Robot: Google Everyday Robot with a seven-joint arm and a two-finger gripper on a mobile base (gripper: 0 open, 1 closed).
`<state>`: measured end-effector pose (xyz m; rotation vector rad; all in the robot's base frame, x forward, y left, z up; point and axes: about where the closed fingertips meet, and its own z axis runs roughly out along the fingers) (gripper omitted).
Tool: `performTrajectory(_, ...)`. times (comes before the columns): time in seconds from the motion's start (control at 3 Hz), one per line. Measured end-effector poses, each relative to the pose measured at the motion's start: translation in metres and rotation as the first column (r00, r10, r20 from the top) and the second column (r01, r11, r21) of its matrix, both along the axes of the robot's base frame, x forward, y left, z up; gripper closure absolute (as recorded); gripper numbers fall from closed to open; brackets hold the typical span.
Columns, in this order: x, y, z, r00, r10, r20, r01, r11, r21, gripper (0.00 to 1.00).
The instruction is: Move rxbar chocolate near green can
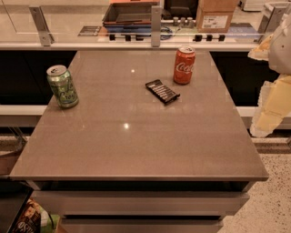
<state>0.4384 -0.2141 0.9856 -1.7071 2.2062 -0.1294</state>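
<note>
The rxbar chocolate (pixel 162 91) is a flat black bar with white lettering, lying at an angle on the grey table (pixel 136 145), right of centre and toward the back. The green can (pixel 62 86) stands upright near the table's left edge, far to the left of the bar. My gripper (pixel 269 111) shows as pale white and yellowish parts at the right edge of the view, beyond the table's right side, well apart from the bar and holding nothing that I can see.
An orange-red Coca-Cola can (pixel 184 65) stands upright just behind and right of the bar. A glass partition with metal posts (pixel 156 22) runs behind the table. A cardboard box (pixel 215 16) and a dark tray (pixel 129 13) lie beyond it.
</note>
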Motion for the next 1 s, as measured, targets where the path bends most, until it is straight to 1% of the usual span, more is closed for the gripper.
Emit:
performTrajectory(0.33, 0.000, 0.000, 0.000, 1.0000, 0.000, 0.000, 0.000, 1.000, 0.000, 0.00)
performTrajectory(0.67, 0.003, 0.004, -0.001, 0.9999, -0.006, 0.014, 0.006, 1.000, 0.023, 0.00)
performTrajectory(1.0, 0.014, 0.015, -0.009, 0.9985, -0.038, 0.039, 0.034, 0.994, 0.104, 0.00)
